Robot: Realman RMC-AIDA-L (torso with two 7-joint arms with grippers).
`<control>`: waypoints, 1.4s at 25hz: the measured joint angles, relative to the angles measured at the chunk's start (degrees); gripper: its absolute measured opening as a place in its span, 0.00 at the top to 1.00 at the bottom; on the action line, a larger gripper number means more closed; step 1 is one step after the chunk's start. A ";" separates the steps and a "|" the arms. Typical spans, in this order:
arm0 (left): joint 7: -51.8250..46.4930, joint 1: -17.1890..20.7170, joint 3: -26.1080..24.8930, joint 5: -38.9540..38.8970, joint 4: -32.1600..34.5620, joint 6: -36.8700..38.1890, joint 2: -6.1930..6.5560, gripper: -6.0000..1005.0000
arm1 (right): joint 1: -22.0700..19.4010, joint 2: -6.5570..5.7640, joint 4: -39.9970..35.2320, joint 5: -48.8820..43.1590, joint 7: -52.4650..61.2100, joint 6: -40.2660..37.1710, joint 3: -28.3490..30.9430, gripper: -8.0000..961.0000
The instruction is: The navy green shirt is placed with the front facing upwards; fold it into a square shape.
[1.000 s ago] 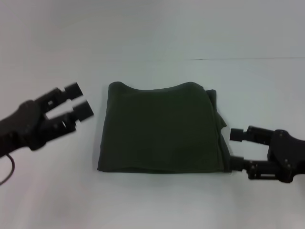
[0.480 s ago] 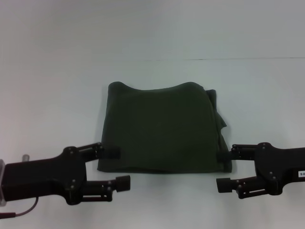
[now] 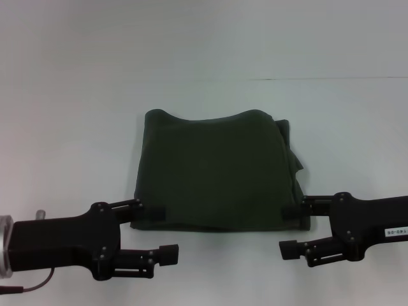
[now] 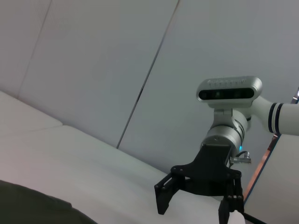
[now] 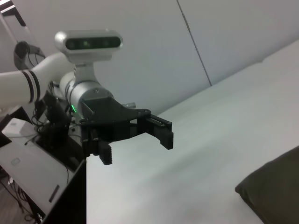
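Note:
The navy green shirt (image 3: 217, 169) lies folded into a rough rectangle in the middle of the white table, with no print showing. My left gripper (image 3: 159, 231) is open at the shirt's near-left corner, one finger over the hem and the other above the table in front of it. At the near-right corner my right gripper (image 3: 290, 228) is open the same way. The left wrist view shows the right gripper (image 4: 196, 205) farther off, plus a dark edge of the shirt (image 4: 28, 210). In the right wrist view, the left gripper (image 5: 135, 147) is open, with a corner of the shirt (image 5: 275, 191).
A thin seam (image 3: 319, 79) crosses the table behind the shirt. Some folds bulge out along the shirt's right side (image 3: 296, 162). A cable (image 3: 25, 288) hangs by my left arm. Beside the table stands a rack with boxes (image 5: 28, 158).
My left arm swung from beside the shirt's left edge down to its near-left corner. My right gripper moved nearer and inward to the near-right corner. The shirt has not moved.

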 joint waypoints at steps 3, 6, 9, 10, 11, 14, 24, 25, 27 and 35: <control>-0.03 -0.24 0.00 0.52 -0.21 -0.06 0.01 0.12 | 0.08 0.20 0.05 -0.01 0.00 0.51 -0.67 0.06; -0.13 -0.34 -0.01 0.58 -0.25 0.07 0.02 0.12 | 0.29 0.29 0.10 -0.01 -0.02 0.59 -0.79 0.06; -0.66 -0.41 -0.02 0.75 -0.27 0.08 0.02 0.12 | 0.38 0.36 0.14 -0.01 -0.03 0.63 -1.03 0.07; -0.75 -0.42 -0.02 0.85 -0.27 0.09 0.02 0.12 | 0.38 0.37 0.16 -0.01 -0.03 0.63 -1.18 0.07; -0.79 -0.42 -0.02 0.92 -0.28 0.12 0.02 0.12 | 0.38 0.38 0.21 -0.01 -0.03 0.64 -1.31 0.07; -1.07 -0.41 -0.02 1.04 -0.29 0.15 0.02 0.12 | 0.38 0.44 0.58 -0.01 0.01 0.66 -1.40 0.07; -1.23 -0.45 -0.02 1.08 -0.28 0.14 0.02 0.12 | 0.53 0.51 1.56 -0.35 0.04 0.69 -1.51 0.07; -1.23 -0.47 -0.02 1.08 -0.29 0.11 0.02 0.12 | 0.55 0.54 1.59 -0.37 0.04 0.69 -1.53 0.07; -1.23 -0.56 0.00 1.08 -0.29 0.09 0.02 0.12 | 0.45 0.61 1.65 -0.38 0.04 0.69 -1.53 0.07; -1.23 -0.67 0.82 1.07 -0.40 -0.29 -0.08 0.12 | 0.24 0.66 1.76 -0.50 0.04 0.83 -1.52 0.07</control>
